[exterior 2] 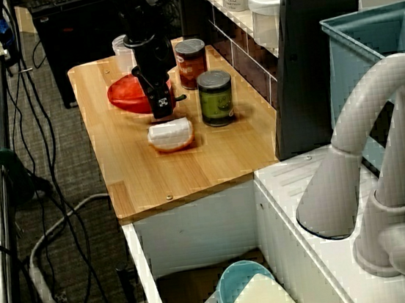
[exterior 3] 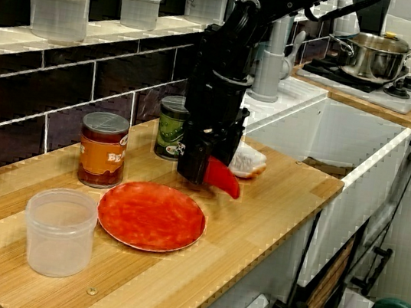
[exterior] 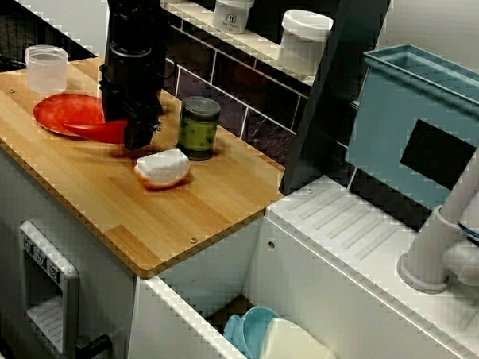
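red wedge [exterior 3: 223,180] (smooth, curved) in end effector [exterior 3: 198,170].

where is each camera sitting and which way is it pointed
Sink-side view: high over the sink, looking down at the wooden board; shows arm and pincer.
Faucet view: behind the faucet, facing the same board; arm and pincer show.
Counter-end view: low at the board's other end, facing sink and stove; arm shows, pincer gripping a red piece.
All share the green can and red plate.

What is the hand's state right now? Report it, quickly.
Hand: closed, holding a red curved object beside the red plate.
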Robot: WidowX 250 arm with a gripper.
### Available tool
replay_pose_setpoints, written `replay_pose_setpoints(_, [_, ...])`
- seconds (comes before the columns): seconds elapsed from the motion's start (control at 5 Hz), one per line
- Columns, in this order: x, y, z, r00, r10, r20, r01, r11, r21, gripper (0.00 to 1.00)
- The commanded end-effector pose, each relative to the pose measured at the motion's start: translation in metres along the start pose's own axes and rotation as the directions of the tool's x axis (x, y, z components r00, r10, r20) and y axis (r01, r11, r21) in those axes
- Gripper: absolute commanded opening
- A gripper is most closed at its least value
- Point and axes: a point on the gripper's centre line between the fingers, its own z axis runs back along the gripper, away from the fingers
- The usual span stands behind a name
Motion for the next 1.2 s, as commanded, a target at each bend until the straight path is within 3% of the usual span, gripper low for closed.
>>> replay_pose_setpoints(0.0, [0.013, 0.005, 0.018, 0.996, 0.022, 0.083, -0.025, 0.999, 0.046, 0.00])
replay_pose_setpoints(0.4, [0.014, 0.014, 0.012, 0.995, 0.062, 0.080, -0.067, 0.996, 0.060, 1.00])
replay_pose_setpoints(1.0, [0.013, 0.022, 0.032, 0.992, 0.104, 0.070, -0.106, 0.994, 0.021, 1.00])
